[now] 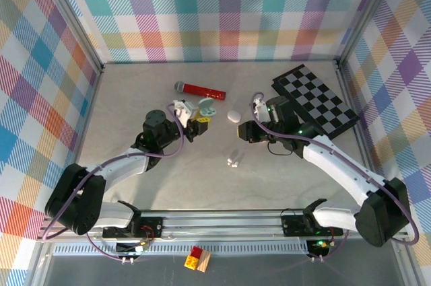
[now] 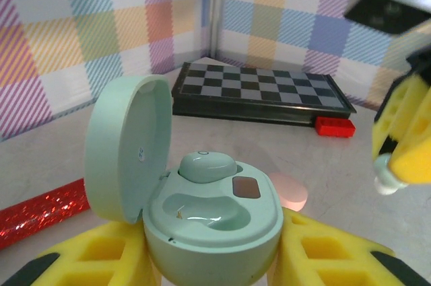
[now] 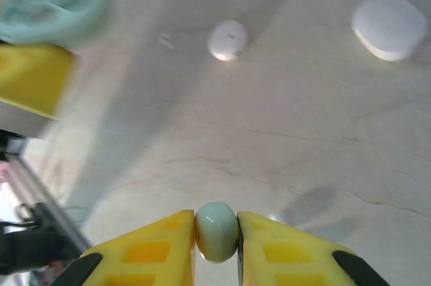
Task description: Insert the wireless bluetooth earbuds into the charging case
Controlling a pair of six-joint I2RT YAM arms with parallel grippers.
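Tabletop point(image 1: 168, 171), chessboard point(image 1: 315, 101), red microphone point(image 1: 202, 89) near green case point(image 2: 222, 245)

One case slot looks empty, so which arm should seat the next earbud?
Right. The right fingers pinch a small pale green plastic earbud; the left fingers hold the open pale green oval charging case, one slot empty.

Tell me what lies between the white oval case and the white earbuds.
Top view: bare table from white oval case to white earbuds.

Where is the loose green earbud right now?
Bottom centre of the right wrist view: the earbud is pinched in the right tool, right of the open case in the left tool.
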